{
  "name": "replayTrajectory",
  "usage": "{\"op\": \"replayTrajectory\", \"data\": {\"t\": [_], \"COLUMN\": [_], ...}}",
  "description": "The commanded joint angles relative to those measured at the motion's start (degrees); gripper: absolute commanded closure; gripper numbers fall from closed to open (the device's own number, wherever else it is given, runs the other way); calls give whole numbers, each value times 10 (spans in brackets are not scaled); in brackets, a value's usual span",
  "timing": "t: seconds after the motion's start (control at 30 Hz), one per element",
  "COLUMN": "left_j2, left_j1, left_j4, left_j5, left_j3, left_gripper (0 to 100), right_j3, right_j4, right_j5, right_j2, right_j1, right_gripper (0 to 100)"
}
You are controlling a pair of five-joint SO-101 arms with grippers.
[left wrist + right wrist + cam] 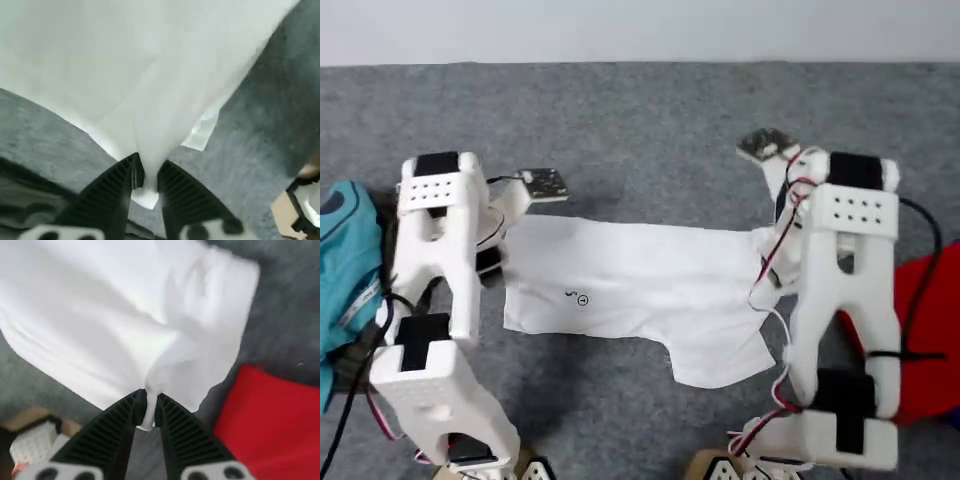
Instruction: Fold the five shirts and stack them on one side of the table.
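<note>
left tool (147, 174), right tool (147, 409) each pinching white shirt (640, 280) edge, holding it stretched between them for folding.

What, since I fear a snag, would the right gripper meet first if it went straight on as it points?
The white shirt: the right gripper is shut on its edge, and more of its cloth lies ahead, though depth is unclear.

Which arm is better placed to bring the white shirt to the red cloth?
Probably right. The right gripper pinches the white shirt right beside the red cloth; the left gripper holds the far side.
</note>
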Motion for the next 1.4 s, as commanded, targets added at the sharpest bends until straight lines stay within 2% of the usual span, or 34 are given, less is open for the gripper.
{"op": "replayTrajectory", "data": {"t": [0.0,0.27,0.37,0.43,0.5,0.77,0.9,1.07,1.2,1.37], "left_j2": [-35,-34,-37,-40,-40,-41,-41,-41,-41,-34], "left_j1": [-4,10,9,7,0,-18,-18,-15,-18,-5], "left_j4": [11,-54,-55,-59,-60,-56,-28,12,14,-6], "left_j5": [-12,-12,-10,-9,-9,-8,-9,-11,-4,87], "left_j3": [22,85,80,69,50,-48,-82,-116,-167,-224], "left_gripper": [998,976,918,913,910,913,915,992,997,997], "right_j3": [34,106,92,67,39,-28,-30,-29,-28,-29], "right_j4": [18,-21,-7,10,20,20,15,-6,-5,-6], "right_j5": [11,11,8,8,8,9,-1,-28,-29,-41], "right_j2": [-51,-58,-59,-66,-80,-150,-151,-150,-123,-88], "right_j1": [5,-19,-18,-20,-20,-15,-15,-6,21,31], "right_gripper": [983,969,852,768,731,727,727,727,727,727]}}
